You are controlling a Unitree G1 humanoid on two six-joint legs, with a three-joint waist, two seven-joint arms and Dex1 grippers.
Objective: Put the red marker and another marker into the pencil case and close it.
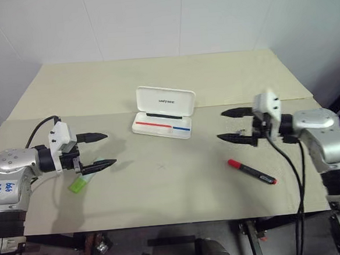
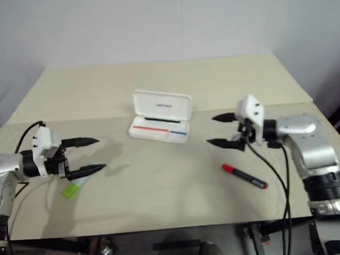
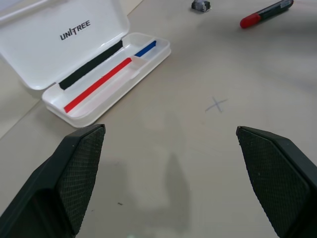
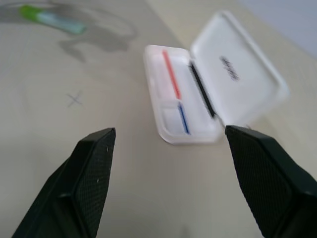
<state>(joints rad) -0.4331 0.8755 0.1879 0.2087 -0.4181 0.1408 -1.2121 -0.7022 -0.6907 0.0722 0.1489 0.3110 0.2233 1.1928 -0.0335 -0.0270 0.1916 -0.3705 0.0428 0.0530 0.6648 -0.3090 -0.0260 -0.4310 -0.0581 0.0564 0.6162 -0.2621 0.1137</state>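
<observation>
Pencil case (image 1: pixel 163 102): white hard plastic, smooth with a slight gloss; red marker (image 1: pixel 252 171) has a glossy plastic cap and dark barrel, green marker (image 1: pixel 78 184) looks pale translucent plastic. Table (image 1: pixel 163 192) is a matt beige sheet surface, smooth, faint pencil cross on it. Gripper fingers (image 3: pixel 79 173) are matt black plastic with a fine knurled/cross-hatched pad texture.

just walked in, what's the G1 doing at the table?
Nothing is picked up yet. The pencil case sits open mid-table, lid up, with no marker in it. The red marker lies on the table near the right gripper; the light green marker lies just below the left gripper. Both grippers hang open above the table, holding nothing.
</observation>
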